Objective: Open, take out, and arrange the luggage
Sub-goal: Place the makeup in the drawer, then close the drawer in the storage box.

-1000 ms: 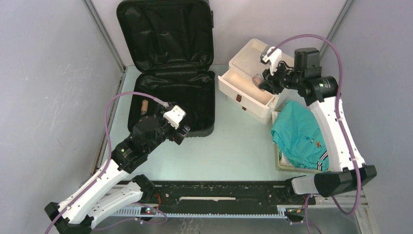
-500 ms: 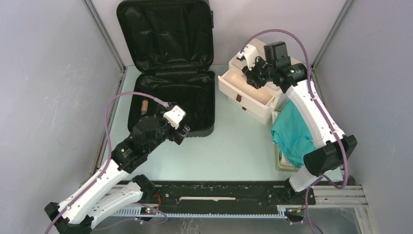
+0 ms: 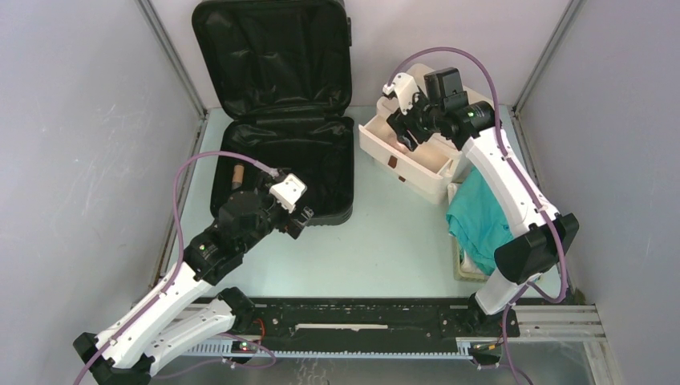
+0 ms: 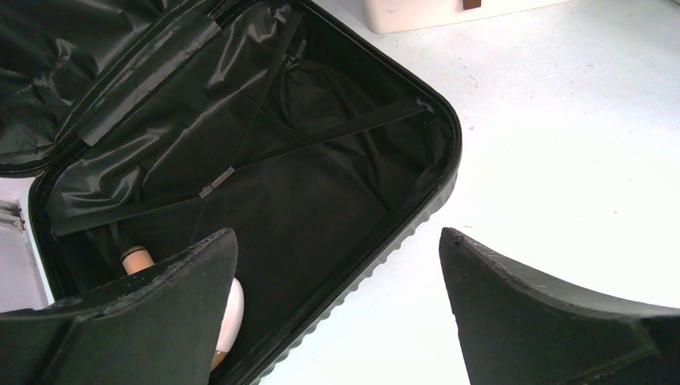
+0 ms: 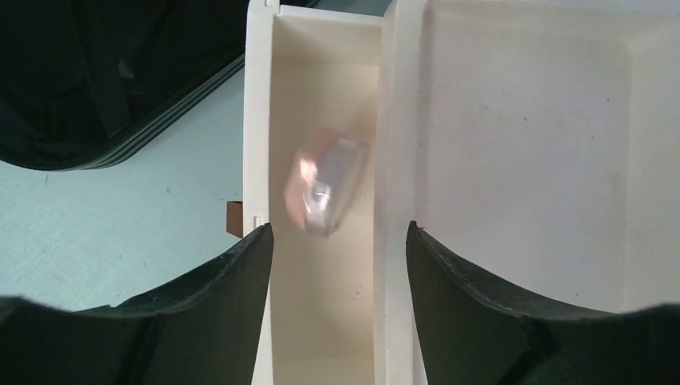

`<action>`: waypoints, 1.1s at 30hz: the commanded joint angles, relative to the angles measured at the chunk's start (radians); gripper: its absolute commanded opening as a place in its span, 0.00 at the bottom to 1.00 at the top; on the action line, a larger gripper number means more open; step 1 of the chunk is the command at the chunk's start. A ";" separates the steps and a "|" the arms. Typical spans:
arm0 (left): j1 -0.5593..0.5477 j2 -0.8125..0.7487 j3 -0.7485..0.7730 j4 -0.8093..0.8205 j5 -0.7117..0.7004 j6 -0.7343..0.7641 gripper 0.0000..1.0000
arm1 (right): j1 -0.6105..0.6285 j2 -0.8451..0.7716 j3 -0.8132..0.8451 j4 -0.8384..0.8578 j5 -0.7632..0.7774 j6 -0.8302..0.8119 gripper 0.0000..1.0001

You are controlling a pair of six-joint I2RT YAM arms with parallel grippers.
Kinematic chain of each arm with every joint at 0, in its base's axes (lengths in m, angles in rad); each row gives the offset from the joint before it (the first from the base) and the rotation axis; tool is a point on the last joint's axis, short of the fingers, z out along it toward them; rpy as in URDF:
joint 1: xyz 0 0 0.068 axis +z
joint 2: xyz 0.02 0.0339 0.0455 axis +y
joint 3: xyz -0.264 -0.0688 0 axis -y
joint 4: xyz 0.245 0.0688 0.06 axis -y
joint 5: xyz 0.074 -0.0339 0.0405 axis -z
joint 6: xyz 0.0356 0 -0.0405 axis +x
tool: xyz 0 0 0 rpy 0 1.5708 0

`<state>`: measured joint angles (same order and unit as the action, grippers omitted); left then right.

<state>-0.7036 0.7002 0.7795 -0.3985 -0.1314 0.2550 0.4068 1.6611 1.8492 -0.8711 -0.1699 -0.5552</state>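
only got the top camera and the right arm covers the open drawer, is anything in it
observer: Yes. The right wrist camera shows a pinkish item with a shiny clear surface in the drawer. It is too blurred to identify.
operator: is the right gripper holding it
observer: No. The right gripper has its fingers apart and neither one touches the item.
operator: ok and whats that brown thing in the suitcase
observer: The left wrist camera shows a tan cylinder, separate from the white rounded item near it. It sits in a corner of the suitcase, partly hidden by the open left gripper.
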 commanded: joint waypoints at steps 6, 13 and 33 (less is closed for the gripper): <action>0.007 0.000 -0.014 0.035 0.008 0.020 1.00 | 0.005 -0.040 0.040 -0.001 -0.051 0.038 0.66; 0.008 -0.002 -0.014 0.035 0.014 0.018 1.00 | -0.032 -0.119 0.003 -0.035 -0.319 0.095 0.66; 0.126 0.036 -0.021 0.084 0.153 -0.076 1.00 | -0.459 -0.735 -0.909 0.435 -1.225 0.080 0.80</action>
<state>-0.5987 0.7040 0.7792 -0.3519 -0.0177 0.2089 0.0029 1.0344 1.0359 -0.6189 -1.2457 -0.4850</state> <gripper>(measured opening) 0.996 0.787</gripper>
